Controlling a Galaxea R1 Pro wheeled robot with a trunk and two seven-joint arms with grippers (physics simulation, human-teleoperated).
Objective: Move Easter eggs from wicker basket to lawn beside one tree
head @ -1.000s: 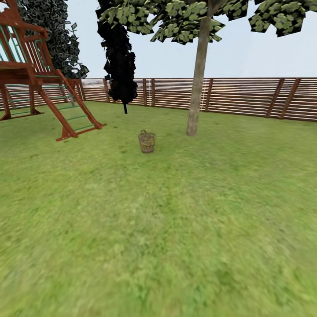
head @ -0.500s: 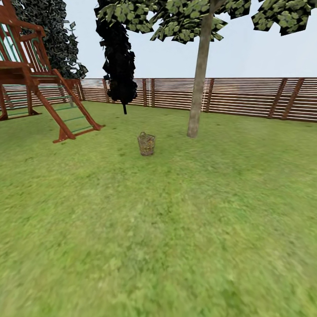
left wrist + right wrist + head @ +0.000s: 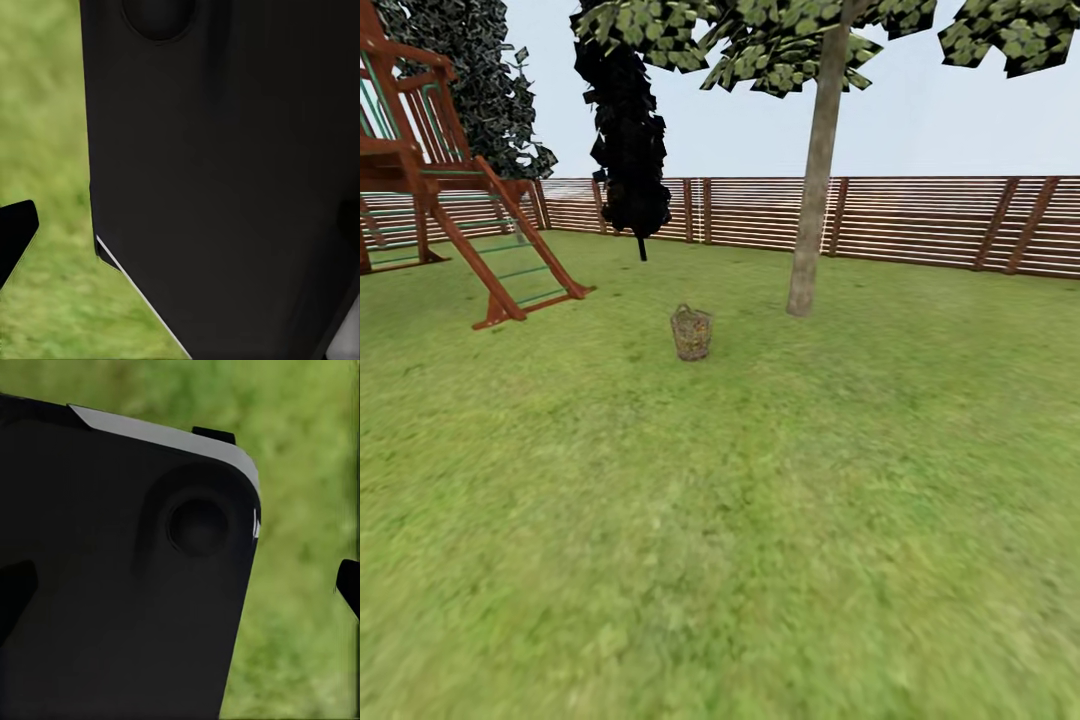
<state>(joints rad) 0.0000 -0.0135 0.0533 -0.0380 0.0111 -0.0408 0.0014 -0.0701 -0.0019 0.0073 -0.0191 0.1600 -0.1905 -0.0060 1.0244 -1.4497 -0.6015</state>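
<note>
From my head camera the lawn (image 3: 720,520) spreads wide and mottled green ahead of me, and the wicker basket (image 3: 691,333) stands upright on it well ahead, a little left of centre. Its sides are see-through and something yellowish shows inside, but it is too far for me to make out separate eggs. Just beyond the basket and to its right rises the tree (image 3: 812,170) with the pale grey-brown trunk, near the basket but apart from it, its leafy canopy spreading overhead. Further back and to the left stands a narrow dark columnar tree (image 3: 628,140), close to the brown slatted fence (image 3: 920,222) that closes off the far side of the garden. At far left is a red-brown wooden play structure (image 3: 450,200) with a slanted ladder resting on the grass.

In my left wrist camera a black body panel (image 3: 225,172) blocks most of the sight, with blurred grass beside it. My right wrist camera likewise meets a dark housing (image 3: 127,577) over green grass. I cannot tell from these whether either of my claws is spread or closed
</note>
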